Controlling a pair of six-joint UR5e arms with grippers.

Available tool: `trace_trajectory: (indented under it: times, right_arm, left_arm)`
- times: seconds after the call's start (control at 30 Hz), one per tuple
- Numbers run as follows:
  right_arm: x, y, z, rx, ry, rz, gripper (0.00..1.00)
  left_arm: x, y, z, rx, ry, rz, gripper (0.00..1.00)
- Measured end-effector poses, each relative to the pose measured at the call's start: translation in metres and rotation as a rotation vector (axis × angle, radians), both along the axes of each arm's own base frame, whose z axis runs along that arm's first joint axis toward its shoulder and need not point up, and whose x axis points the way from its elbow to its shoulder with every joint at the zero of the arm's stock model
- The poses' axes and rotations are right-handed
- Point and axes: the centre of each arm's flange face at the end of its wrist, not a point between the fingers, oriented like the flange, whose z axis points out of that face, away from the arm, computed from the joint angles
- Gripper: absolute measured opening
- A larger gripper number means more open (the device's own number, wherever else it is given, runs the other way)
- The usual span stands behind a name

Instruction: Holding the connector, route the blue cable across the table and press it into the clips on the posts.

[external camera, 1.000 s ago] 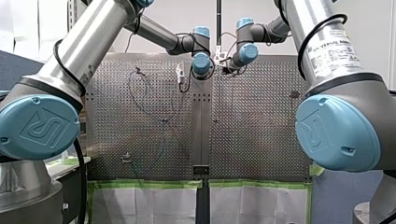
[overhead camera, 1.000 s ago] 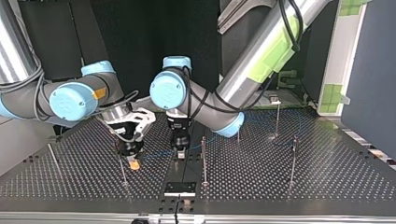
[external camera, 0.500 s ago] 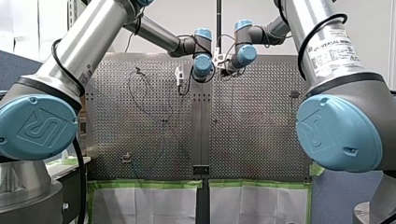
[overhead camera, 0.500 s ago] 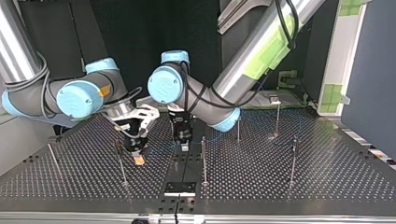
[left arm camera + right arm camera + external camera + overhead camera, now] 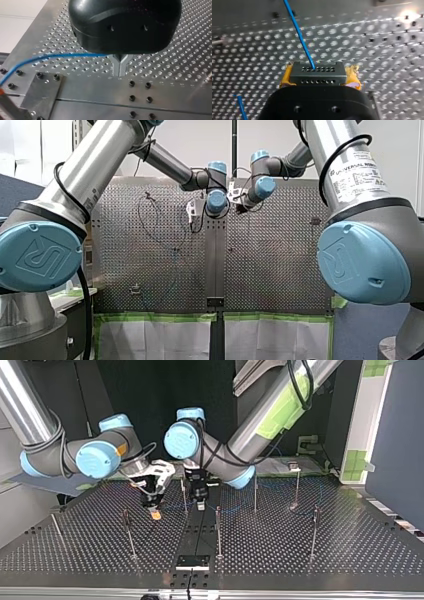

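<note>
In the right wrist view my right gripper [image 5: 319,79] is shut on a black connector [image 5: 317,70], yellow pads on both its sides. A blue cable [image 5: 298,32] leaves the connector's face and runs ahead over the perforated table. In the left wrist view my left gripper [image 5: 120,72] has its metal fingers together, pinching the blue cable [image 5: 62,55], which trails off sideways. In the top view my right gripper [image 5: 155,511] and my left gripper [image 5: 201,504] hang close together just above the table. The blue cable [image 5: 175,508] spans the gap between them, beside a thin post [image 5: 184,495].
Several thin upright posts stand on the table [image 5: 350,555]: one [image 5: 129,535] and another [image 5: 218,532] nearer the top view's camera, others [image 5: 255,492] [image 5: 296,487] [image 5: 314,530] to the view's right. A black plate [image 5: 192,561] lies at the near edge. Cable loops over the board [image 5: 150,227].
In the top view both grippers have moved away from the camera and slightly to the right, carrying the connector and the cable with them. Both grips are unchanged.
</note>
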Motion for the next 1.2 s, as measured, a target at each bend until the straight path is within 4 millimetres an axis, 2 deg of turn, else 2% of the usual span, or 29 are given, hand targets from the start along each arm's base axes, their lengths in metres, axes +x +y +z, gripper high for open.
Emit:
trace_trajectory:
  times: [0.3,0.77,1.2]
  right_arm:
    - [-0.007,0.012,-0.033,0.058,0.042,0.001,0.0]
    - [-0.029,0.033,-0.088,0.13,0.149,-0.004,0.0]
    - [-0.044,0.051,-0.131,0.176,0.183,-0.007,0.0]
  left_arm:
    - [-0.002,0.007,-0.026,-0.025,-0.001,0.001,0.0]
    - [-0.019,0.008,-0.072,-0.01,0.002,-0.068,0.0]
    - [-0.035,0.013,-0.116,-0.01,0.011,-0.148,0.0]
